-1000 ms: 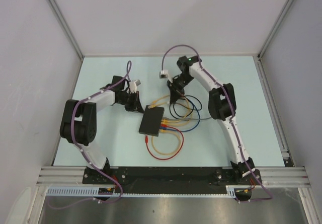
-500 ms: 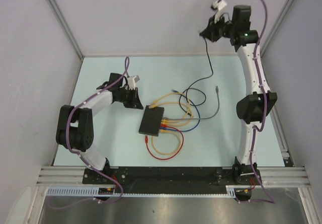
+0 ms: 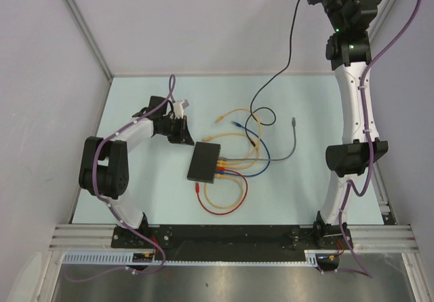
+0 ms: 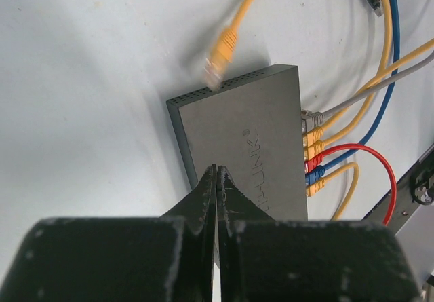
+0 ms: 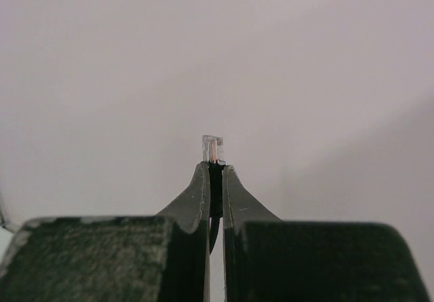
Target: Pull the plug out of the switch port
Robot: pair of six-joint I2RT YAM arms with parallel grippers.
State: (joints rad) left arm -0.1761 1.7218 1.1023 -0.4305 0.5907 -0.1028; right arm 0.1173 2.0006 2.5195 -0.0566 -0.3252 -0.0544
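Up high, right claw (image 5: 215,170) clamped on plug (image 5: 213,147) (black cable (image 3: 292,41))

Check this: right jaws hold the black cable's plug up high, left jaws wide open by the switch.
Wrong on the left jaws: they are shut by the switch, as the left wrist view shows. The right jaws do hold the black cable's plug up high.

Bright, even light (shadows soft).

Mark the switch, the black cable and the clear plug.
switch (image 4: 244,136): left wrist view, on its flat top face.
black cable (image 3: 291,41): top external view, on the hanging stretch.
clear plug (image 5: 213,146): right wrist view, on its exposed tip.
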